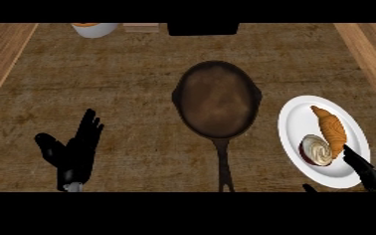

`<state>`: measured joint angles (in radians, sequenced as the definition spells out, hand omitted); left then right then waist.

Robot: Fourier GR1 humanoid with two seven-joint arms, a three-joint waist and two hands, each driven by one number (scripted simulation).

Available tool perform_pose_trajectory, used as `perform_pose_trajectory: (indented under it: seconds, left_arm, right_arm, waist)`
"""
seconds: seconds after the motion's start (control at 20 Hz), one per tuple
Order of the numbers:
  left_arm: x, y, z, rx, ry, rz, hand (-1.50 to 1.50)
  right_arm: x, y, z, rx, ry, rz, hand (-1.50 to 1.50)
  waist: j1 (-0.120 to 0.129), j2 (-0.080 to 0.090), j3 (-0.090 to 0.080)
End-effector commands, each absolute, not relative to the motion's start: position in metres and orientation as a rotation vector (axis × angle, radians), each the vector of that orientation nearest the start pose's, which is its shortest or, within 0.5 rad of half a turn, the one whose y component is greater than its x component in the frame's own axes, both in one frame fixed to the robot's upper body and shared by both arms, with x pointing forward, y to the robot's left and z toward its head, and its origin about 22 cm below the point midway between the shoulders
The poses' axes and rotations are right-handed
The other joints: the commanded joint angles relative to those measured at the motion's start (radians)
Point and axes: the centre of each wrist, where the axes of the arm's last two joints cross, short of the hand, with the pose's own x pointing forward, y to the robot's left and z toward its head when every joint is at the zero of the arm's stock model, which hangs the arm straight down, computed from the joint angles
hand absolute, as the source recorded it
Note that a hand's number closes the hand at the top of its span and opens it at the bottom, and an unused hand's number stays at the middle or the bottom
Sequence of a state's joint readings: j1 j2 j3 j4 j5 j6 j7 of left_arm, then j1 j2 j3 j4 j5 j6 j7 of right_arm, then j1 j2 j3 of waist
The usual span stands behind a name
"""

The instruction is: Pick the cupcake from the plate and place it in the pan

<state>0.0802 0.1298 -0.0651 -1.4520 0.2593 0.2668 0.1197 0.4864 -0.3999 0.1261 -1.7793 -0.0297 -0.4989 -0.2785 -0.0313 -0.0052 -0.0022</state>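
A cupcake (317, 150) with pale frosting lies on the white plate (297, 124) at the right, beside a croissant (329, 128). The dark pan (217, 98) sits mid-counter with nothing in it, its handle (223, 168) pointing toward me. My right hand (360, 167) enters at the lower right corner, a straight finger reaching over the plate's rim just right of the cupcake, not holding it. Most of that hand is cut off by the view's edge. My left hand (73, 152) rests open at the lower left, fingers up.
A white bowl (95, 29) with something orange in it stands at the back left. A pale block (141, 27) and a black object (203, 28) lie along the back edge. Wooden strips border the counter on both sides.
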Motion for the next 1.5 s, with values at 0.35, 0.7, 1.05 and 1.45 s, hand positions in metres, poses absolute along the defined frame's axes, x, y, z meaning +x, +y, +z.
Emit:
perform_pose_trajectory:
  seconds: [0.35, 0.7, 1.05, 1.45]
  left_arm:
    - [0.226, 0.235, -0.04, 0.053, -1.225, 0.248, 0.0]
    - [0.229, 0.234, -0.043, 0.054, -1.239, 0.221, 0.0]
    - [0.226, 0.24, -0.037, 0.057, -1.238, 0.239, 0.0]
    - [0.222, 0.243, -0.041, 0.059, -1.227, 0.257, 0.0]
  right_arm:
    - [0.159, -0.332, 0.078, -0.94, -1.346, 0.12, -1.5]
    - [0.192, -0.356, 0.088, -0.904, -0.927, 0.463, -1.5]
    - [0.242, -0.346, 0.101, -0.844, -0.757, 0.671, -1.5]
    - [0.269, -0.343, 0.071, -0.685, -0.59, 0.8, -1.5]
  waist:
    - [0.044, 0.009, 0.0]
    - [0.084, 0.019, 0.0]
    - [0.054, 0.008, 0.002]
    - [0.044, 0.007, 0.002]
